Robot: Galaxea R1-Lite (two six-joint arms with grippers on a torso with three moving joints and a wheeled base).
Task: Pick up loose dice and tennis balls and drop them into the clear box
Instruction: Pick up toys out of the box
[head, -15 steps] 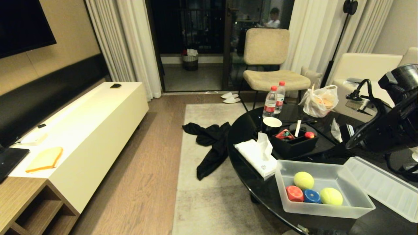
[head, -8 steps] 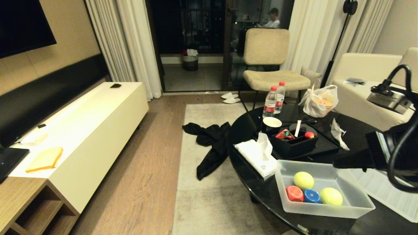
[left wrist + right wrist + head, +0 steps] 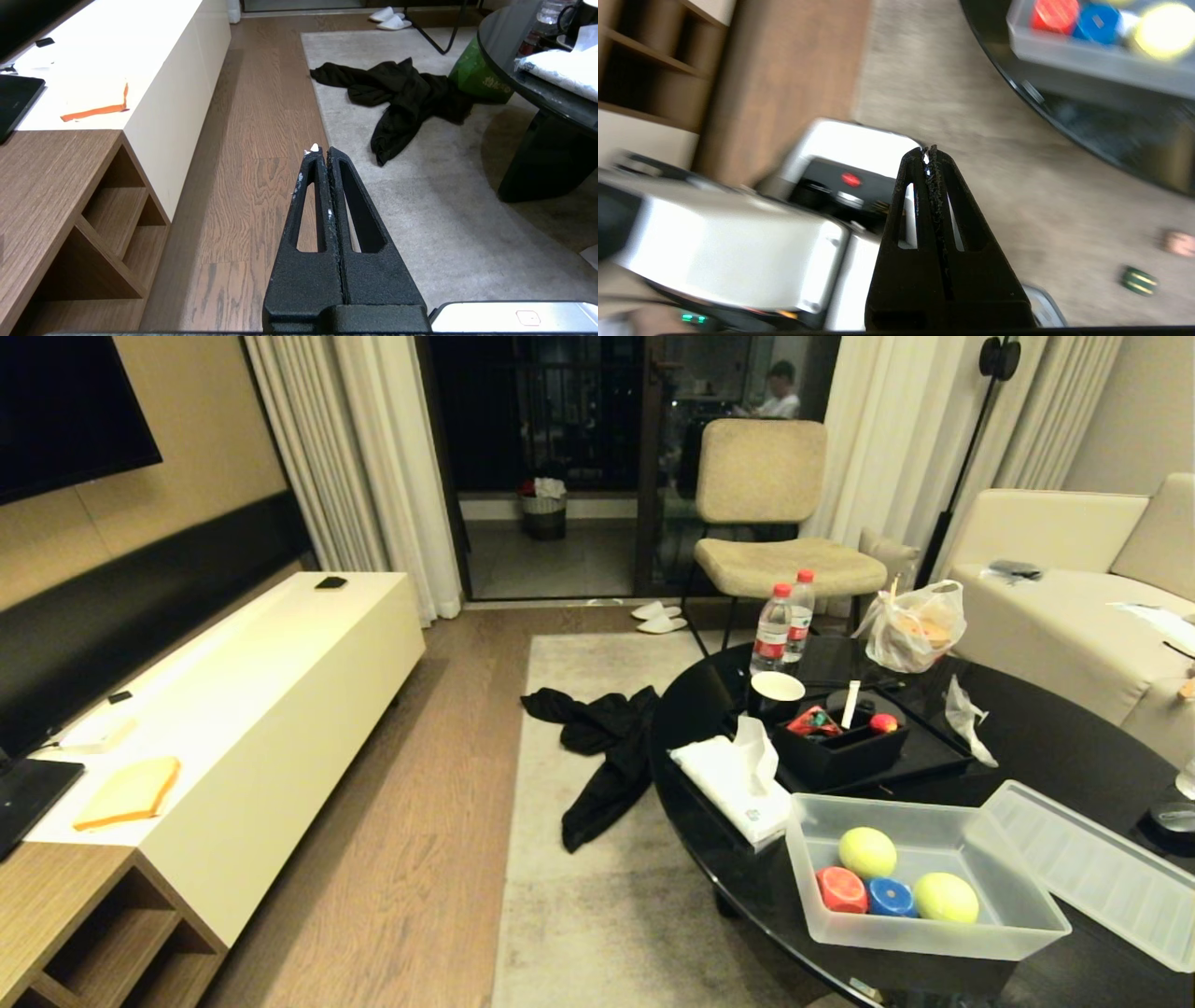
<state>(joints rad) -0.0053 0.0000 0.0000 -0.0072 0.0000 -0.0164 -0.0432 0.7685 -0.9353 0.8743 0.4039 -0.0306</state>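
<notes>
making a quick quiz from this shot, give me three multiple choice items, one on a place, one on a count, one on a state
1. Where does the lid lie?
A. on the box
B. on the table beside the box
C. on the rug

2. How many tennis balls are in the box?
A. one
B. two
C. four

3. How do the right gripper's jaws stand?
A. shut, holding nothing
B. wide open
C. shut on a ball

Answers:
1. B, the lid rests on the black table to the robot's right of the open box.
2. B, two yellow-green balls lie beside a red die and a blue die.
3. A, the wrist view shows the jaws pressed together with nothing between them.
</notes>
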